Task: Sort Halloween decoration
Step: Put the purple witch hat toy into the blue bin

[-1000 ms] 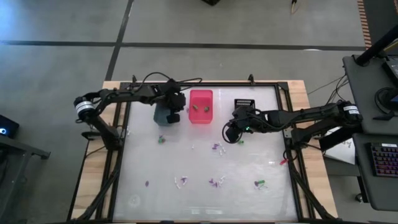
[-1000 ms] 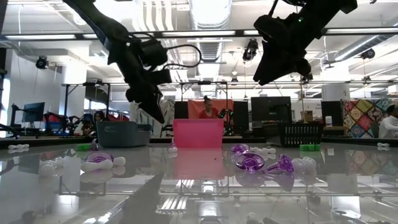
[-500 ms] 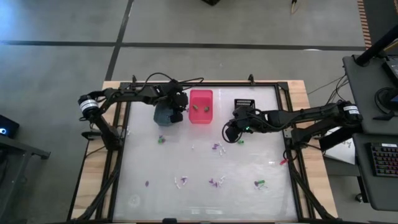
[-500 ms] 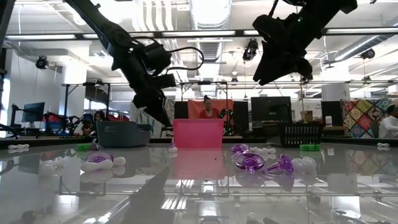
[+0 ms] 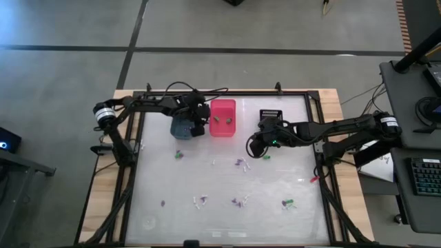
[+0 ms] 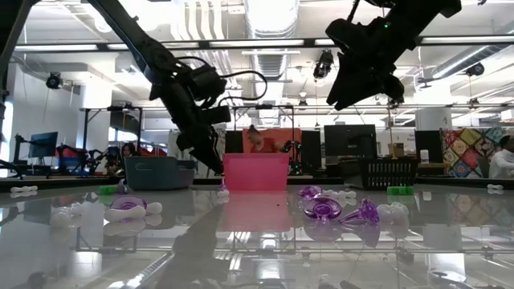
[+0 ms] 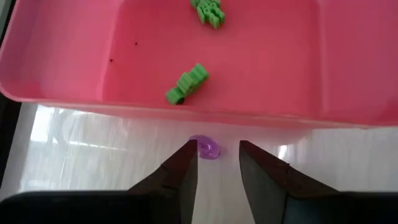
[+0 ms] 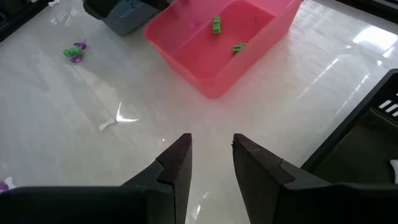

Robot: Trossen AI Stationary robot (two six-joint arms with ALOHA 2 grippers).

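My left gripper (image 5: 200, 118) hangs between the blue-grey bin (image 5: 181, 128) and the pink bin (image 5: 222, 118), fingers open. In the left wrist view a small purple ring (image 7: 206, 149) shows between my left gripper's (image 7: 216, 153) fingertips, against the table just outside the pink bin's wall (image 7: 186, 115); two green pieces (image 7: 186, 83) lie inside that bin. My right gripper (image 5: 255, 147) hovers above the table in front of the black bin (image 5: 273, 116), open and holding nothing (image 8: 211, 143). Several purple, green and white Halloween decorations (image 5: 240, 163) lie scattered over the table's middle and front.
Close to the low camera sit purple trinkets (image 6: 323, 209) and white ones (image 6: 127, 206). A green-purple trinket (image 8: 76, 53) and a white one (image 8: 112, 123) lie on the table in front of the bins. A red item (image 5: 314, 178) rests at the right edge.
My left gripper has shifted right from over the blue-grey bin toward the pink bin and its fingers have opened. The right arm has stayed put.
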